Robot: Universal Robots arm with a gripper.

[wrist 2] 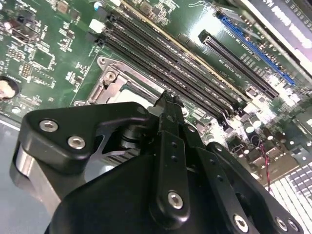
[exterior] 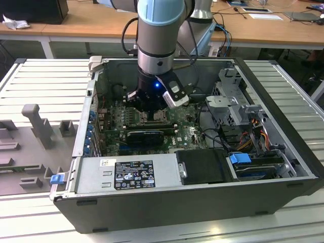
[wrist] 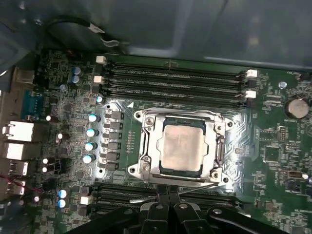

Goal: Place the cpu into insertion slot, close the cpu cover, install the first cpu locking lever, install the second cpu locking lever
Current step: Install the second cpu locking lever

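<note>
The arm stood lowered into the open computer case (exterior: 283, 152), which lay on its side on a ribbed grey table (exterior: 40, 76). In the exterior view the end effector (exterior: 150, 112) hung just above the motherboard (exterior: 192, 134), over the socket area, with a small blue light lit on its body.

In the first wrist view the cpu (wrist: 182, 146) lay flat in the insertion slot (wrist: 162, 169), its pale silvery top facing up and sitting square to the socket. The cpu cover (wrist: 148, 146) was down around it, its metal frame bordering the chip on all sides with the chip showing through the central cut-out. A thin wire lever (wrist: 195, 186) ran along the edge of the frame nearest the end effector; whether it was latched could not be told.

The end effector's black fingers (wrist: 162, 214) appeared together, side by side with no visible gap, and held nothing. Their tips were at the socket's near edge, at or just above the lever; contact could not be confirmed. In the second wrist view the fingertips (wrist 2: 168, 105) pointed at the corner of the metal frame (wrist 2: 109, 83), again drawn together.

Long black memory slots (wrist: 175, 80) ran along both sides of the socket. A black graphics card (exterior: 146, 135) sat beyond the memory slots, on the side nearer the power supply (exterior: 126, 172).
</note>
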